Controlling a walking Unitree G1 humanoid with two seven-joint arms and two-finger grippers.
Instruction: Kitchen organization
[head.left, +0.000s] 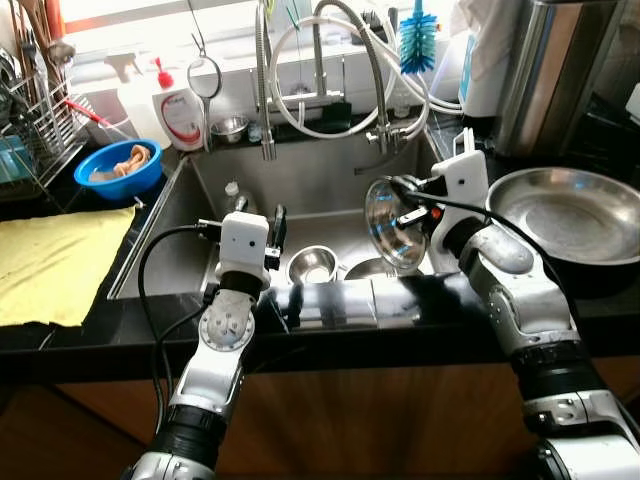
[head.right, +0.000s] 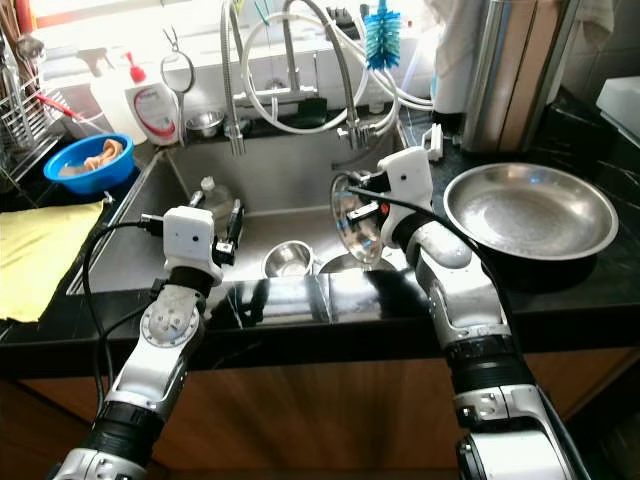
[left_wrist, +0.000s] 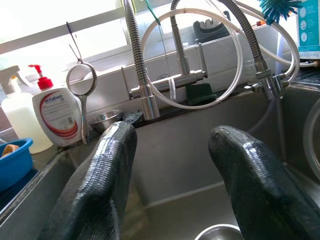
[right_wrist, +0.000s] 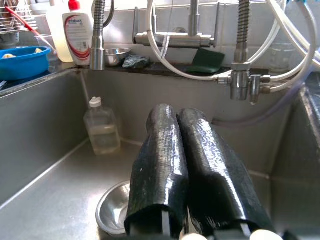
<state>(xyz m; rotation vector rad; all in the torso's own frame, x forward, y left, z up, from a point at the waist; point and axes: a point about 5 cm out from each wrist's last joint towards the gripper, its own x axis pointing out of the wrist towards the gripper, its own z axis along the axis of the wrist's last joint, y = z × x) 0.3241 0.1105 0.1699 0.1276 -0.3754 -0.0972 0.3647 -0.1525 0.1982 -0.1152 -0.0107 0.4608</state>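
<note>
right gripper (head.left: 398, 214): fingers pressed together on rim of glass lid (head.left: 393, 224), lid held upright above sink (head.left: 180, 235)
left gripper (left_wrist: 175, 165): fingers spread wide, holding nothing, over sink's left half
small steel bowl (head.left: 313, 264): on sink floor between grippers
steel pan (head.left: 565, 213): on surface right of sink
yellow cloth (head.left: 50, 260): on surface, left

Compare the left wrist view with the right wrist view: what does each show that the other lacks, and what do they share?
Left wrist: blue brush, open left end effector. Right wrist: clear bottle standing in the sink, right end effector shut (the eye views show it clamping a glass lid). Both: soap dispenser, blue bowl, faucet, green sponge.
</note>
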